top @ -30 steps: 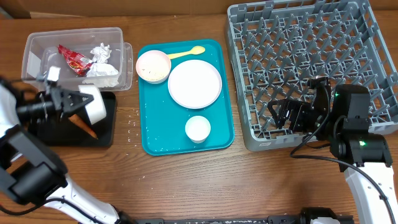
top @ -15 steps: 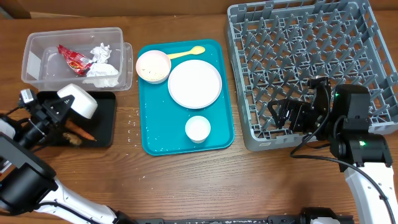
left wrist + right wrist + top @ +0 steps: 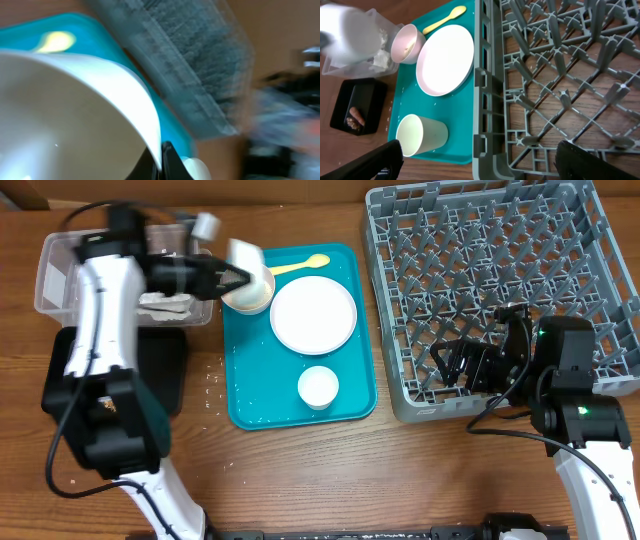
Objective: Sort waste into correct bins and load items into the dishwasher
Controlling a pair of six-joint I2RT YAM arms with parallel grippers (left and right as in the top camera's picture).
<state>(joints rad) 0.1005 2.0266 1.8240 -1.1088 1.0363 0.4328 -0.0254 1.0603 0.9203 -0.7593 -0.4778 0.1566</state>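
Currently one bowl (image 3: 243, 254) is up off the tabletop (image 3: 300, 470), its rim pinched in my left end effector (image 3: 232, 277), which is clamped tight on it. It hangs above the back-left corner of the teal tray (image 3: 240, 395), just over the second bowl (image 3: 250, 298). Plate (image 3: 313, 314), cup (image 3: 318, 387) and spoon (image 3: 298, 265) lie on that tray. Left of it sit the tub (image 3: 55, 265) and black tray (image 3: 165, 375). My right end effector (image 3: 452, 365) hangs wide open, holding nothing, over the front-left corner of the rack (image 3: 480, 240).

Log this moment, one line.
left end effector: shut on white round bowl, over teal rectangular tray | right end effector: open, at grey plastic dish rack front edge
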